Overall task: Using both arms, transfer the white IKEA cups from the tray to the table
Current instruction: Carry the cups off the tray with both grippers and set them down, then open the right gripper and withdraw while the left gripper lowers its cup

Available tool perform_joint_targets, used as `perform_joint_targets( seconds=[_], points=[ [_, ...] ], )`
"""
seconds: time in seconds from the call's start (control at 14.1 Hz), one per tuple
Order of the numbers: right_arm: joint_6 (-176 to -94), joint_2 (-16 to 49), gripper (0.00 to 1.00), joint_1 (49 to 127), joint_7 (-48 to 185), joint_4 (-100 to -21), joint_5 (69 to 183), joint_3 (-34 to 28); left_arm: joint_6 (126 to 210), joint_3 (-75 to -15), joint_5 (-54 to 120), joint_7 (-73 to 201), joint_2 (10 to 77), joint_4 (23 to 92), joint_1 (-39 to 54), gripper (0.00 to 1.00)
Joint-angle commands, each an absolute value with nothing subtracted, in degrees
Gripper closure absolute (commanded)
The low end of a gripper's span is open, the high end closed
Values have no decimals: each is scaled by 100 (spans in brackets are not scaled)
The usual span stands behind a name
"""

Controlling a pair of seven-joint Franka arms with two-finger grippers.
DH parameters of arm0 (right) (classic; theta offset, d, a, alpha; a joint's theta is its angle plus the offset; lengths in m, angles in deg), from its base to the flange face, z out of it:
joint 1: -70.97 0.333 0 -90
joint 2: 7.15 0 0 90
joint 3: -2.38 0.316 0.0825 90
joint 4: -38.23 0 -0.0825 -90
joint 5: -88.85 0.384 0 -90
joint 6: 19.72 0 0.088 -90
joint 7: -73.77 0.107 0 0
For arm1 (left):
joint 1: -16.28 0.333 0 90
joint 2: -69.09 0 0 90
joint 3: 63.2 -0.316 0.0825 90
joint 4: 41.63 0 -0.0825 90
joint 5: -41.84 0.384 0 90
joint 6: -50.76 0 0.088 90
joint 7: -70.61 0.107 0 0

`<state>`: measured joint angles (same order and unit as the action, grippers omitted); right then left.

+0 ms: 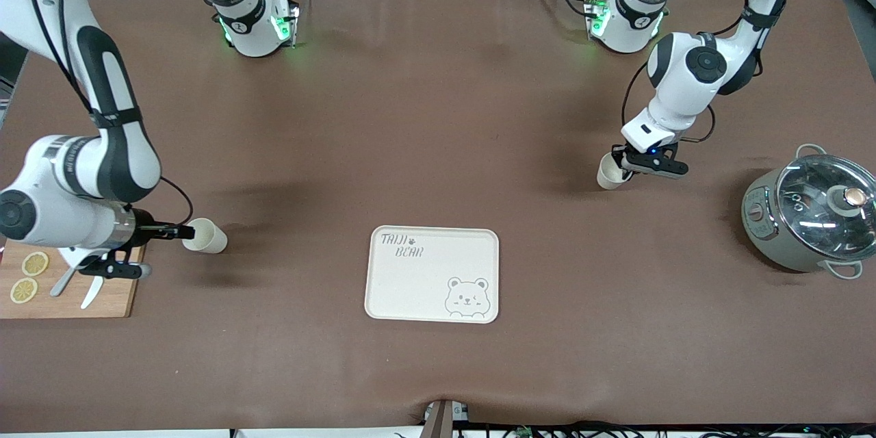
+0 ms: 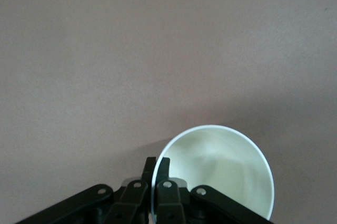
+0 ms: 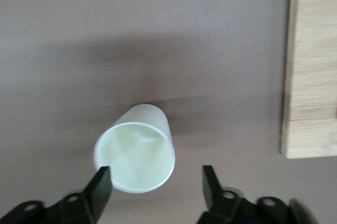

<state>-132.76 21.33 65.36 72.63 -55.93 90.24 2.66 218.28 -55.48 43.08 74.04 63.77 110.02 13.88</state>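
Observation:
One white cup [image 1: 205, 235] stands upright on the brown table toward the right arm's end. My right gripper [image 1: 179, 233] is raised above its rim and open. In the right wrist view the cup [image 3: 136, 155] sits below the open gripper [image 3: 155, 182], nearer one finger [image 3: 101, 183] than the other. The second white cup [image 1: 608, 172] is toward the left arm's end. My left gripper [image 1: 624, 165] is shut on its rim. In the left wrist view the gripper [image 2: 157, 166] pinches the cup's wall [image 2: 221, 176], one finger inside and one outside.
A cream bear-print tray [image 1: 431, 274] lies mid-table, nearer the front camera than both cups. A grey pot with a glass lid [image 1: 811, 215] stands at the left arm's end. A wooden board [image 1: 68, 291] with lemon slices and a knife lies under the right arm; its edge shows in the right wrist view [image 3: 310, 76].

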Motion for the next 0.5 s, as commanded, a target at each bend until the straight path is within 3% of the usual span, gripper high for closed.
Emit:
perform_joint_targets(
  seconds=[0.0, 0.21, 0.43],
  points=[
    [-12627, 2098, 0, 6516, 7210, -4689, 9061, 361, 21881, -5450, 4263, 7510, 6302, 11016, 1505, 100],
    [-11416, 2089, 0, 6640, 7218, -3590, 8929, 352, 21881, -5450, 4245, 7510, 6267, 11016, 1496, 100],
    [-10640, 1565, 0, 6772, 7779, -3420, 8964, 387, 21881, -5380, 4026, 7510, 6258, 11016, 1488, 100]
  ],
)
